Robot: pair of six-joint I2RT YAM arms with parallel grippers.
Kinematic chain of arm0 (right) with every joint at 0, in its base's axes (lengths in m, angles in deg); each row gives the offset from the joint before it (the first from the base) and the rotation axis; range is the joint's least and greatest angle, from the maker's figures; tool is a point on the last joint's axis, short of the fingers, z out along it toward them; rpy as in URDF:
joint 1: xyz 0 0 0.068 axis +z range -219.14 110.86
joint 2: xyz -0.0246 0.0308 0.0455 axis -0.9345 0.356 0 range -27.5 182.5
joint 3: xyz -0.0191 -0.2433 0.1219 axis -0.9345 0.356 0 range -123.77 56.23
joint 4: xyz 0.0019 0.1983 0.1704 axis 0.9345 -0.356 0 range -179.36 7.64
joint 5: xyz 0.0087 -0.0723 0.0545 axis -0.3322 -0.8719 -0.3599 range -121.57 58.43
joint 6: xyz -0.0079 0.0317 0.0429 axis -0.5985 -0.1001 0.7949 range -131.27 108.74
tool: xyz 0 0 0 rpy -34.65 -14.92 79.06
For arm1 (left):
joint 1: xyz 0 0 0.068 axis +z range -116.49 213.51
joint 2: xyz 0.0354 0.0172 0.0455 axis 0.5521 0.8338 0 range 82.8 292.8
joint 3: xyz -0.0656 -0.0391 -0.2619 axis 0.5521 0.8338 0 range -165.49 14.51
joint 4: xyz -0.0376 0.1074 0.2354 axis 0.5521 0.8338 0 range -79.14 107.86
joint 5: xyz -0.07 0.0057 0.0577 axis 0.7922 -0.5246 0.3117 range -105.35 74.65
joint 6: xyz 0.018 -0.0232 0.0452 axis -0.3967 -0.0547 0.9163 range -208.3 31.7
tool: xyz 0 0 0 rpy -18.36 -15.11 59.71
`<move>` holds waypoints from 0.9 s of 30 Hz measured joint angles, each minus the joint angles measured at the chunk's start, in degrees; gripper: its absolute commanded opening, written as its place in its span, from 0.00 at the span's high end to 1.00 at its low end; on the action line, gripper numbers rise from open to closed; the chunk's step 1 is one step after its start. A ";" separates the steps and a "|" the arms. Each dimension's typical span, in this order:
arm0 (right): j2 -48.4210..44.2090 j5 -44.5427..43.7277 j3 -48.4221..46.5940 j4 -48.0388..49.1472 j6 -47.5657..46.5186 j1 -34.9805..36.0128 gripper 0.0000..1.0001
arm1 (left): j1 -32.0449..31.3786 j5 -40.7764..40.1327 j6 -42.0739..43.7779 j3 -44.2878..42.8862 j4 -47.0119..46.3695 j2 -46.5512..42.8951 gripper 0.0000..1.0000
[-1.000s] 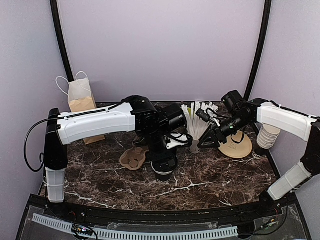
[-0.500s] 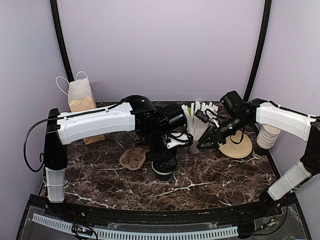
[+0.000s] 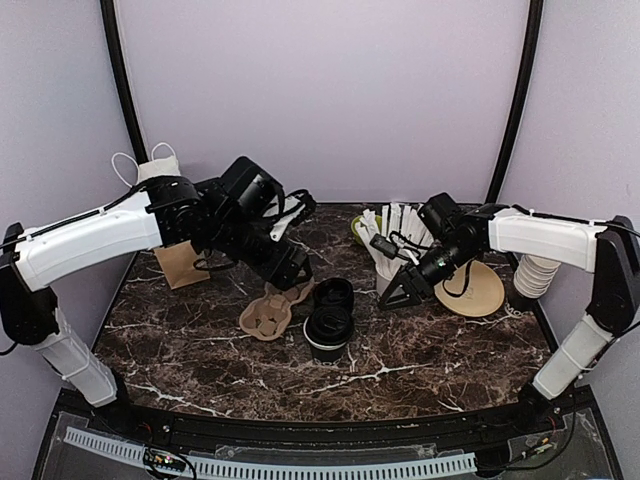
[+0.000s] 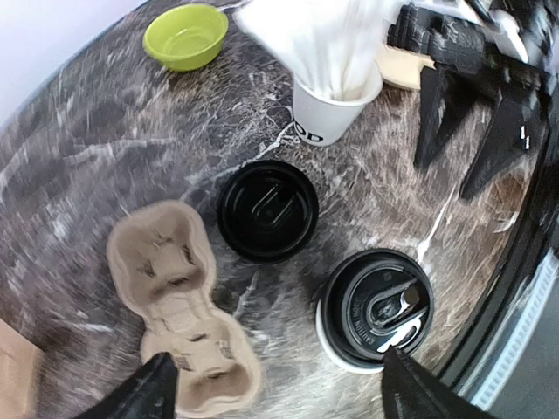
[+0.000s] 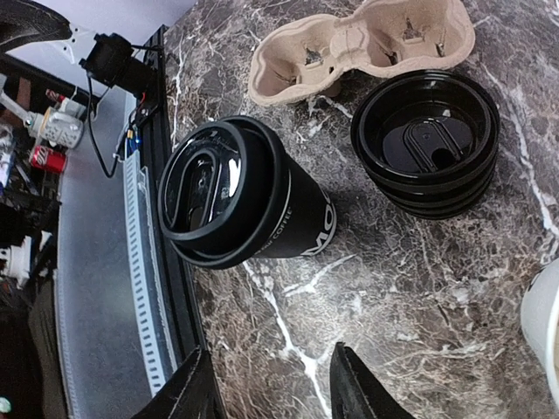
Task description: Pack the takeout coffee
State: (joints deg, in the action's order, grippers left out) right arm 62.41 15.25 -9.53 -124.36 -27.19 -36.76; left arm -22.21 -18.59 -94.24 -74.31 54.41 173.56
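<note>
Withdrawn from the lidded black paper coffee cup (image 3: 327, 333), the left gripper (image 3: 290, 270) is held open and empty. A grasp by the parted, empty right gripper (image 3: 400, 290) is called for next.

Table (image 3: 420, 350): dark brown marble, white veining.
Coffee cup (image 5: 262, 209): black wall, black lid, thin white band and white lettering on side.
Stack of lids (image 5: 425, 144): glossy black.
Cup carrier (image 4: 175, 297): pale tan pulp, plain.
Bowl (image 4: 186, 33): lime green.
Straw cup (image 4: 336, 109): white, dark lettering; straws (image 4: 323, 35) in white wrappers.
Paper bag (image 3: 180, 265): brown.
Round disc (image 3: 482, 292): tan, faint dark mark.
Stacked cups (image 3: 537, 272): white.
Left arm (image 3: 90, 235), right arm (image 3: 545, 238): white shells, black joints.
Walls (image 3: 320, 100): pale lilac.
</note>
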 measured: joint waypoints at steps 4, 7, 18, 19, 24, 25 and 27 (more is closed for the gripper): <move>2.36 2.32 -0.07 1.33 2.56 0.33 0.60 | 2.62 3.98 -11.98 10.54 -8.02 -4.39 0.23; 4.37 3.80 -0.13 2.12 3.69 0.87 0.59 | 3.67 7.41 -19.54 19.17 -13.57 -7.28 0.19; 9.79 6.62 -4.57 2.51 5.60 4.17 0.61 | 3.78 17.94 -36.00 34.25 -31.67 -12.41 0.20; 10.23 6.84 -4.94 2.58 5.73 4.28 0.61 | 3.78 18.27 -36.48 34.25 -32.48 -12.41 0.21; 11.87 7.39 -5.79 2.60 6.14 4.50 0.62 | 3.78 19.54 -37.66 34.21 -34.75 -11.82 0.28; 12.09 7.41 -5.92 2.60 6.19 4.59 0.62 | 3.78 19.76 -37.75 34.18 -34.82 -11.41 0.29; 12.44 7.41 -6.25 2.56 6.21 4.90 0.62 | 3.78 20.09 -37.83 34.05 -34.82 -10.36 0.31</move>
State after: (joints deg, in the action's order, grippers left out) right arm 74.85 22.66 -15.78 -121.80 -20.98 -31.87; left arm -18.43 1.49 -132.07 -40.26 19.59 163.20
